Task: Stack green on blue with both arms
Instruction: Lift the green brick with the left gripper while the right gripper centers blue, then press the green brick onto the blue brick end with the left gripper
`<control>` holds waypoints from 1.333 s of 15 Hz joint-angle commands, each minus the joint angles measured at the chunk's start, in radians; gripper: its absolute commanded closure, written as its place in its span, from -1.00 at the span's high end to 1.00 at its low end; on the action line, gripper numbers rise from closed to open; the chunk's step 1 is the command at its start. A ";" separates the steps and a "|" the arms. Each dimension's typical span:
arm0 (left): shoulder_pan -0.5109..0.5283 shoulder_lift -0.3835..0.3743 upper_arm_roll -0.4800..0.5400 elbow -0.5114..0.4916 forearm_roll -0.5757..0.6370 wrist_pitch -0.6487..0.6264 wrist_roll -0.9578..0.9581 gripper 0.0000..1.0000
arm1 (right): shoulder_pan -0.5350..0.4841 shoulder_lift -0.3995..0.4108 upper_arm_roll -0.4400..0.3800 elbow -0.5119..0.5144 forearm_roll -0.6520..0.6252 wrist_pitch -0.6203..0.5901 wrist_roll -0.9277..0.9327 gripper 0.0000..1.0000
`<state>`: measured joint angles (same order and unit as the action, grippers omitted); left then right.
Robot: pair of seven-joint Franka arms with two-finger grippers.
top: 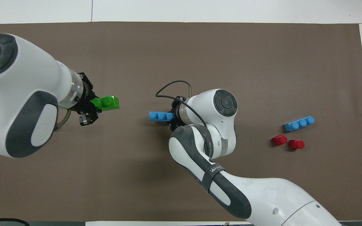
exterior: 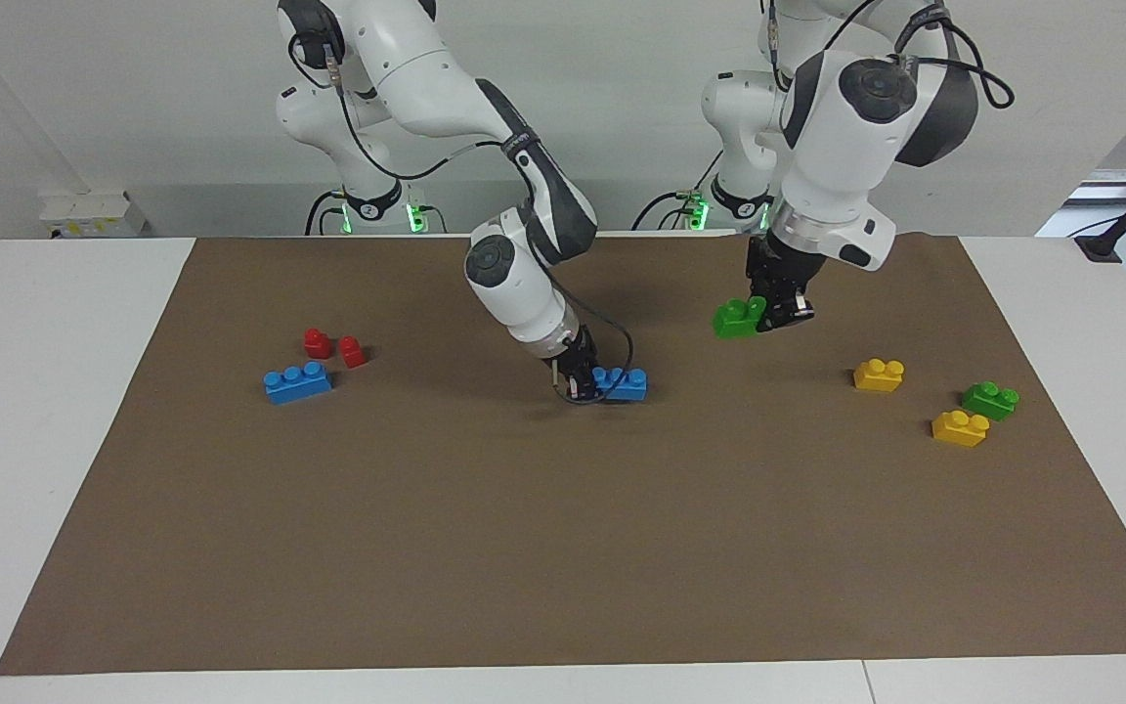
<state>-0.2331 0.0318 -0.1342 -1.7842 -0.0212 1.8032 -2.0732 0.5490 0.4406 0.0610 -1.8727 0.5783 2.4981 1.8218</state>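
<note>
Low over the middle of the brown mat [exterior: 563, 548], my right gripper [exterior: 578, 381] [top: 172, 117] is shut on one end of a blue three-stud brick [exterior: 624, 383] [top: 161, 116]. Whether that brick touches the mat I cannot tell. My left gripper [exterior: 773, 313] [top: 93, 108] is shut on a green two-stud brick [exterior: 739, 318] [top: 106, 103] and holds it in the air over the mat, apart from the blue brick and toward the left arm's end. A second green brick [exterior: 990, 399] lies on the mat at the left arm's end.
Two yellow bricks [exterior: 879, 374] [exterior: 960, 427] lie beside the second green brick. At the right arm's end lie another blue brick [exterior: 297, 381] [top: 298, 123] and two small red bricks [exterior: 317, 342] [exterior: 352, 351]. The left arm's bulk hides its end of the mat in the overhead view.
</note>
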 commanded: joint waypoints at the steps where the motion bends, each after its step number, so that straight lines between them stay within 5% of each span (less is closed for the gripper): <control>1: -0.064 -0.049 0.011 -0.127 -0.009 0.102 -0.100 -1.00 | 0.008 -0.011 -0.004 -0.060 0.032 0.080 -0.058 -1.00; 8: -0.173 -0.009 0.013 -0.237 0.003 0.304 -0.215 -1.00 | 0.023 -0.014 -0.004 -0.099 0.034 0.137 -0.101 -1.00; 20: -0.285 0.114 0.013 -0.288 0.098 0.475 -0.320 -1.00 | 0.023 -0.014 -0.004 -0.100 0.038 0.139 -0.119 -1.00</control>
<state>-0.4977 0.1406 -0.1356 -2.0516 0.0452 2.2440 -2.3713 0.5631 0.4392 0.0609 -1.9397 0.5785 2.6117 1.7510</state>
